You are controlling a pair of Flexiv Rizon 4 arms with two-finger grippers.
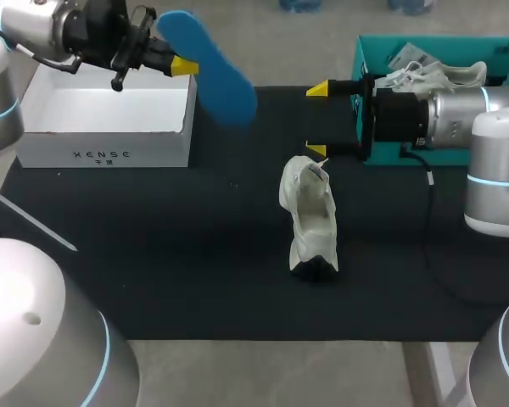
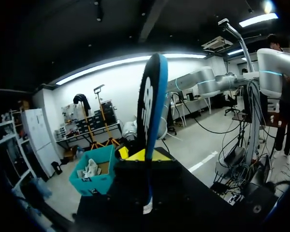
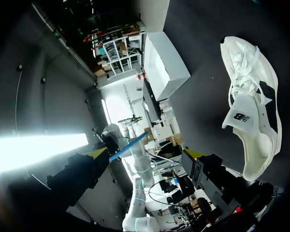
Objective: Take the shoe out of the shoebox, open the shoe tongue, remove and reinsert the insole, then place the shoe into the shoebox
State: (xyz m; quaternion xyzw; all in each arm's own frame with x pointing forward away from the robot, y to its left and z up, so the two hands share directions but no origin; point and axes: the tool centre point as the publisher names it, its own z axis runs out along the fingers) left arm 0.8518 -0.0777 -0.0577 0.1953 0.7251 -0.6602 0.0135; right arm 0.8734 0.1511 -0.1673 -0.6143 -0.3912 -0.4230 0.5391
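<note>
The left claw [image 1: 180, 65] is up high by the white box [image 1: 110, 110], pinching the blue insole [image 1: 210, 68]. The right claw [image 1: 316, 119] lies sideways near the shoe [image 1: 310, 212], fingers wide apart.

An open white box [image 1: 102, 148] rests at the black mat's [image 1: 170, 254] far left corner.

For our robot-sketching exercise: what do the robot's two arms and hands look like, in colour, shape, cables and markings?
The left arm and right arm have rounded silver-white casings with light-blue rings at the joints. Each ends in a black wrist section and a black two-fingered hand, the left hand and right hand alike, with yellow tips. A thin black cable runs from the right wrist.
</note>
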